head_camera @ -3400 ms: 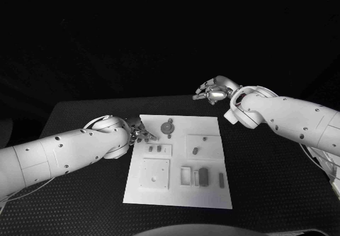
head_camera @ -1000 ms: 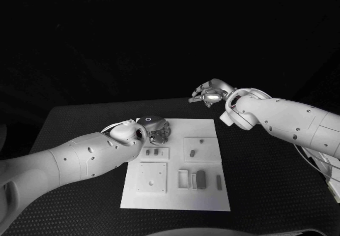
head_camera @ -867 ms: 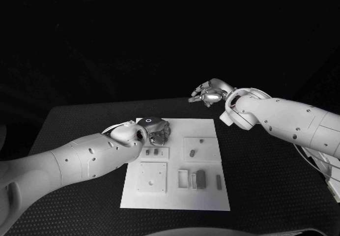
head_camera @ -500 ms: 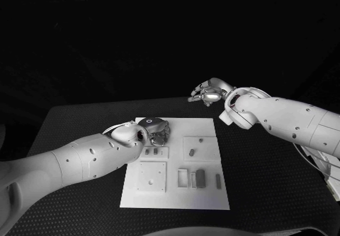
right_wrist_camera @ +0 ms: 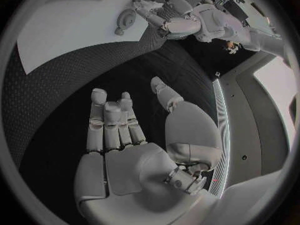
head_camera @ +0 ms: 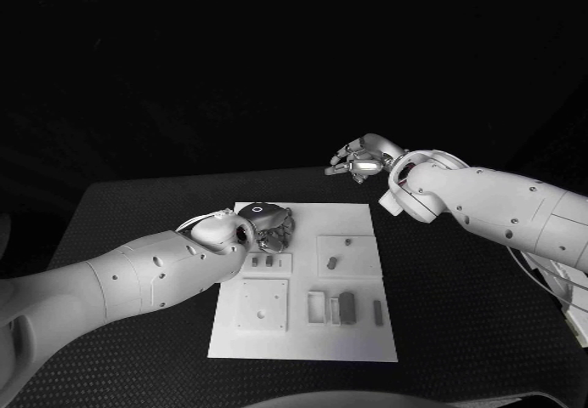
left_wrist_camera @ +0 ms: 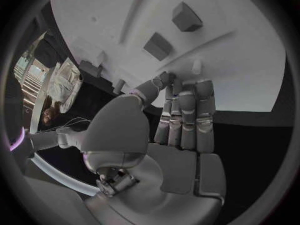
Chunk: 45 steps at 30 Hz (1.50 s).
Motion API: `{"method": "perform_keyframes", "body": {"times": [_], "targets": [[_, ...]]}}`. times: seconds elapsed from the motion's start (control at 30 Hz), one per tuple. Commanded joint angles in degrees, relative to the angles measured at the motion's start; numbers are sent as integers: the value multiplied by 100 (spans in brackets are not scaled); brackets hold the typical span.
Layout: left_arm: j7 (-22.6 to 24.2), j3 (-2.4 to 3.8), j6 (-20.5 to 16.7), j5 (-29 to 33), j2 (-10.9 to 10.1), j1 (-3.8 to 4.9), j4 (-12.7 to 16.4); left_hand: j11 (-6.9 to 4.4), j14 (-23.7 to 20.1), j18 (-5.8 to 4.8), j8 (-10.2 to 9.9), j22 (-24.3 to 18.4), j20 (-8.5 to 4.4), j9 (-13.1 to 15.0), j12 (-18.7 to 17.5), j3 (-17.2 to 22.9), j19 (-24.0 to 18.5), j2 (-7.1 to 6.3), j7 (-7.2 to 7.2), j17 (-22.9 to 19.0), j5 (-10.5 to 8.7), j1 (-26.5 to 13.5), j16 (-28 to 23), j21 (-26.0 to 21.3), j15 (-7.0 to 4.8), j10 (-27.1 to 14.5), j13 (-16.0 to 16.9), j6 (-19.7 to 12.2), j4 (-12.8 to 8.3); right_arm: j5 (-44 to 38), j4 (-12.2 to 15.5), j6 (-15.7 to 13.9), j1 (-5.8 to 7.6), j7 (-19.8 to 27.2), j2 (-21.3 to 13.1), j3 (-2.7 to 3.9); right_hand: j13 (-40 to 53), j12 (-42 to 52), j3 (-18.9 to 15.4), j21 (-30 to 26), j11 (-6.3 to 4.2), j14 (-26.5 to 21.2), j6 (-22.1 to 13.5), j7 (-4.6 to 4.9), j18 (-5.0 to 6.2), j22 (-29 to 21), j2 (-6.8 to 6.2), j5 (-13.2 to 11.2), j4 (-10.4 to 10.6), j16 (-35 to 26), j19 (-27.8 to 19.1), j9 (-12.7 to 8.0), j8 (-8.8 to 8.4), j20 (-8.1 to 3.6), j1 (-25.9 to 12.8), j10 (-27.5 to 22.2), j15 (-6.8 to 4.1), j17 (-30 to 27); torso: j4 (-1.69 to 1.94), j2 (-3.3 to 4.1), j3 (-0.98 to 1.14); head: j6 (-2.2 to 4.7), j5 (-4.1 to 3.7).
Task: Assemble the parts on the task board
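The left hand [head_camera: 272, 226] hangs over the board's [head_camera: 355, 340] far corner, fingers [left_wrist_camera: 187, 110] curled, together and empty; the right hand [head_camera: 363, 160] waits past the board, fingers loosely spread, holding nothing. The parts [head_camera: 347, 308] lie on the board, mid-bench — small, rigid, probably light, best pinched across their narrow sides.

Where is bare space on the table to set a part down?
Black table is bare left of the task board and between its right edge and the right arm. The board's far end is crowded: the left hand hovers there over the parts.
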Motion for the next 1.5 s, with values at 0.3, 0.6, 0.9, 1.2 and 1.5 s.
{"method": "perform_keyframes", "body": {"times": [0.3,0.6,0.9,1.2,1.5], "targets": [[32,1,45,-19,38,-9,-12,60,21,558,-65,128,22,-84,-135,18,8,-35,-17,-31,16,-16,70,62,52,-172,6,-203,-2,-5,3,76,-3,42,12,3,-7,23,2,-23,-9,-48,0,29,60,73,29,17,29,26,-11,-7,-24,7,-45,-31,-5,-9,1,-2,-5,1,4],[1,-10,171,-19,78,-35,-55,102,27,597,-102,128,59,-133,-183,-42,14,-72,-11,-47,15,-89,107,93,93,-278,-3,-324,8,-5,1,80,-3,43,14,3,-8,24,0,-24,-9,-49,0,29,61,73,27,17,29,27,-12,-7,-24,8,-48,-31,-5,-10,-2,-1,-3,-14,-2],[11,-17,213,-19,117,-86,-91,111,29,633,-31,125,79,-134,-168,-36,16,-27,31,-64,21,-87,132,113,103,-294,2,-242,12,-5,1,82,-3,43,11,3,-10,25,0,-24,-9,-49,1,29,60,73,29,17,29,27,-12,-7,-23,8,-49,-32,-5,-11,-9,-2,1,-26,-12],[3,-19,216,-19,140,-109,-155,80,64,652,66,125,69,-130,-128,17,49,83,49,-85,27,-54,170,153,74,-199,33,-112,26,-4,1,80,-3,44,9,3,-10,26,-1,-24,-9,-49,2,29,61,73,30,17,30,28,-12,-7,-22,8,-51,-32,-5,-11,-4,0,-1,-29,-30],[52,-20,209,-19,156,-137,-174,-19,98,632,246,123,21,-107,-31,110,66,234,-27,-125,24,-39,198,197,-19,79,109,154,46,-4,-3,82,-3,47,13,3,-11,27,-2,-24,-9,-49,3,29,61,73,32,17,32,29,-12,-7,-21,8,-54,-32,-5,-12,-3,-1,-3,-36,-39]]}}
